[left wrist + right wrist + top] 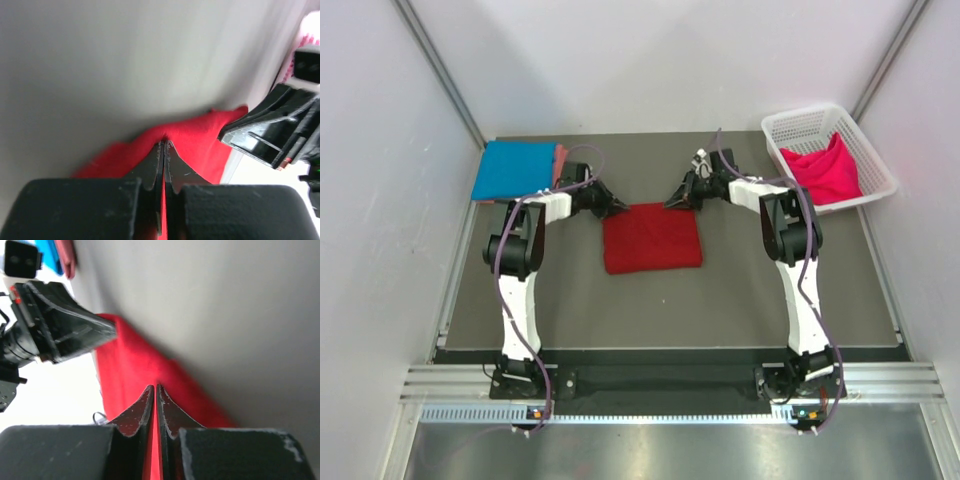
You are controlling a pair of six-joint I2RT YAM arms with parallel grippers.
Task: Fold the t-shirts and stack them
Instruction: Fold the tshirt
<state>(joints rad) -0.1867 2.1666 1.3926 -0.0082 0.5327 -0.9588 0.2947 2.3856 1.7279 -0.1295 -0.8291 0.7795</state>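
One bench [740, 290] carries four shirts. The dark red t-shirt [652, 240] lies folded mid-bench, with open mat near, left and right of it. One white basket [798, 121] at the far right corner holds the hot pink t-shirt [823, 172]. The blue t-shirt [515, 170] lies far left, with the salmon pink t-shirt [560, 158] showing along its right edge. Two pincers, the left pincer [620, 209] and the right pincer [671, 203], are each clamped on a far corner of the dark red t-shirt.

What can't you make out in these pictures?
- Salmon pink shirt: top view, nearly all under the blue shirt.
- Hot pink shirt: top view, basket wall partly covers it.
- Dark red shirt: both wrist views cut off most of it; its layers underneath are hidden.
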